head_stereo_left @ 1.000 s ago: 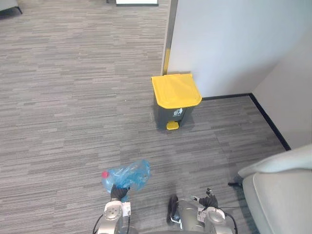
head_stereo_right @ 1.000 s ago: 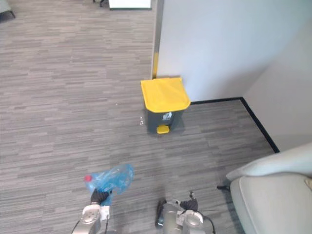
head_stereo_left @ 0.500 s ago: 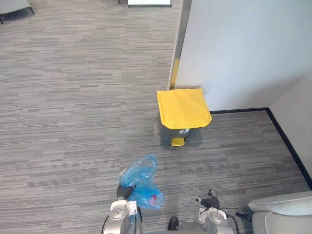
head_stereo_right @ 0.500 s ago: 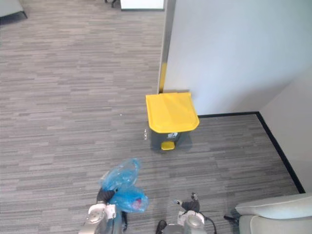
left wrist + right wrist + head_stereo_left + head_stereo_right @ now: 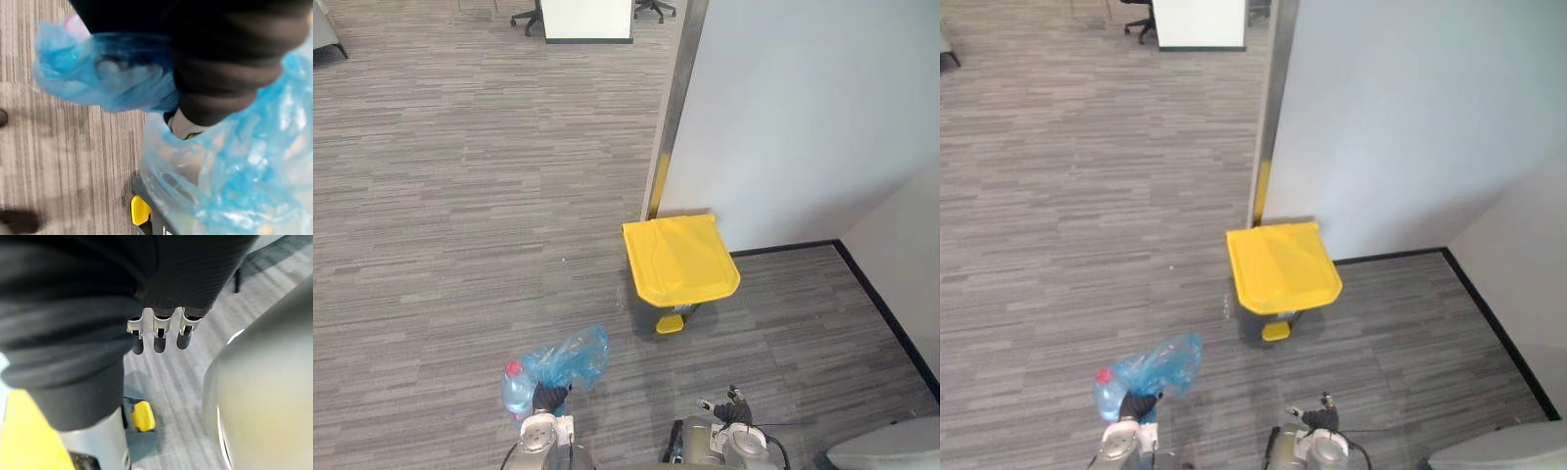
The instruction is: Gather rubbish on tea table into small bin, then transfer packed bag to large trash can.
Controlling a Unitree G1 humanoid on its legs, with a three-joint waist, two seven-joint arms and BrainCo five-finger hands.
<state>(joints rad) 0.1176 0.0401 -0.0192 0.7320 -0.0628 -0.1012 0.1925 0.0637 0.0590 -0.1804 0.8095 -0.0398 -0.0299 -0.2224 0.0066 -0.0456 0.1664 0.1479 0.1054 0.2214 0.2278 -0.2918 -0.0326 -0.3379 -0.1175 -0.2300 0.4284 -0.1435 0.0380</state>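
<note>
The blue bag [image 5: 570, 357] of rubbish is up off the floor at the left robot hand [image 5: 549, 398]. A bottle [image 5: 515, 387] with a red cap bulges out on its far-left side. The plastic wraps round that robot hand, so I cannot tell how it is closed on the bag. The right robot hand [image 5: 732, 404] hangs low and empty, and in its wrist view its fingers [image 5: 157, 340] are straight and loose.

The large trash can [image 5: 680, 259] stands ahead against the wall, a little to the right, well apart from the bag. Its yellow lid is down, and that looks like the main risk. Unless the pedal [image 5: 670, 324] is pressed or the free robot hand lifts the lid, a released bag would land on top and slide to the floor. The bottle also weights the bag to one side. A swing could pull the thin plastic loose or tip the bag away from the can.
</note>
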